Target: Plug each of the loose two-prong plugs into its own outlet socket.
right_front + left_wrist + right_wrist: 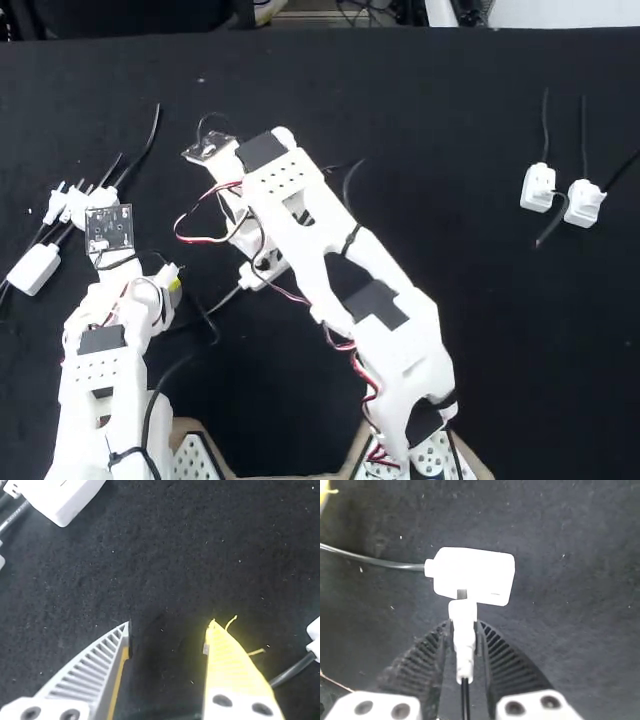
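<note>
My right gripper (464, 627) is shut on a white two-prong plug (462, 612). The plug's prongs meet a white outlet socket (470, 575), whose thin black cable runs off to one side. In the high view this socket (252, 277) lies at the table's middle left, under the right arm. My left gripper (170, 625) hangs open over bare black cloth with nothing between its fingers; in the high view it (160, 287) is just left of that socket. Another white socket (55, 500) lies farther out from it, near the table's left edge (35, 268). Loose plugs (65, 205) with black cables lie above that socket.
Two more white sockets (538, 187) (585, 203) with cables sit at the far right. Red and black servo wires hang beside the right arm (200, 215). The black cloth (440, 120) covers the whole table.
</note>
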Controlling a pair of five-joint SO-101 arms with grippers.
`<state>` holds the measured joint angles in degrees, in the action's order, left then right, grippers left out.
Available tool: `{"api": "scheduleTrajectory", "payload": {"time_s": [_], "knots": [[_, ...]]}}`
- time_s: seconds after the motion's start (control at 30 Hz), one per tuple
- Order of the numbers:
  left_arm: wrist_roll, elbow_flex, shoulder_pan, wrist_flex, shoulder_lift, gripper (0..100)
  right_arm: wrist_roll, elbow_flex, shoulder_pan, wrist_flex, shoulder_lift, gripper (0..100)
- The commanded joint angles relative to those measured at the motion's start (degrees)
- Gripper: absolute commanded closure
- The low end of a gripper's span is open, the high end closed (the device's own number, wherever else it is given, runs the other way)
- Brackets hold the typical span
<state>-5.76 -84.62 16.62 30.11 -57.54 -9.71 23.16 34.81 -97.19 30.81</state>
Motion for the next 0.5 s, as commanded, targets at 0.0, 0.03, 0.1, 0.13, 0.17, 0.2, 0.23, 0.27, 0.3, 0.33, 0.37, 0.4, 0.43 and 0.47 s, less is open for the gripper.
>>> {"api": "scheduleTrajectory", "payload": {"time_s": [0.0, 0.03, 0.1, 0.13, 0.17, 0.2, 0.23, 0.27, 0.3, 0.33, 0.37, 0.4, 0.43, 0.47], "knots": [[0.53, 0.22, 0.48, -0.18, -0.88, 76, 0.62, 0.66, 0.62, 0.88, 0.48, 98.8], [0.53, 0.22, 0.48, -0.09, -0.88, 76, 0.62, 0.66, 0.62, 0.88, 0.92, 98.8], [0.53, 0.22, 0.48, -0.09, -0.88, 76, 0.62, 0.66, 0.62, 0.88, 1.10, 98.8], [0.53, 0.22, 0.48, -0.09, -0.88, 76, 0.62, 0.75, 0.62, 0.88, 1.10, 98.8], [0.53, 0.22, 0.48, -0.09, -0.88, 76, 0.62, 1.27, 0.62, 0.53, 1.10, 98.8], [0.53, 0.22, 0.48, -0.09, -0.88, 76, 0.62, 2.07, 0.62, 0.26, 1.10, 98.8], [0.53, 0.22, 0.48, -0.09, -0.88, 76, 0.62, 3.03, 0.62, -0.44, 1.10, 98.8], [0.53, 0.22, 0.48, 0.00, -0.88, 76, 0.62, 4.35, 0.62, -1.23, 1.10, 98.8], [0.53, 0.22, 0.48, 0.00, -0.88, 76, 0.62, 5.93, 0.62, -2.20, 1.10, 98.8], [0.53, 0.22, 0.48, 0.00, -0.88, 76, 0.62, 7.52, 0.62, -3.08, 1.10, 98.8], [0.53, 0.22, 0.48, 0.09, -0.88, 76, 0.62, 8.92, 0.62, -3.52, 1.10, 98.8], [0.53, 0.22, 0.48, 0.09, -0.88, 76, 0.62, 10.07, 0.62, -3.60, 1.10, 98.8], [0.53, 0.31, 0.48, 0.09, -0.88, 76, 0.62, 11.03, 0.62, -3.60, 1.27, 98.8], [0.53, 0.31, 0.57, 0.09, -0.88, 76, 0.62, 11.65, 0.62, -3.60, 1.45, 98.8]]}}
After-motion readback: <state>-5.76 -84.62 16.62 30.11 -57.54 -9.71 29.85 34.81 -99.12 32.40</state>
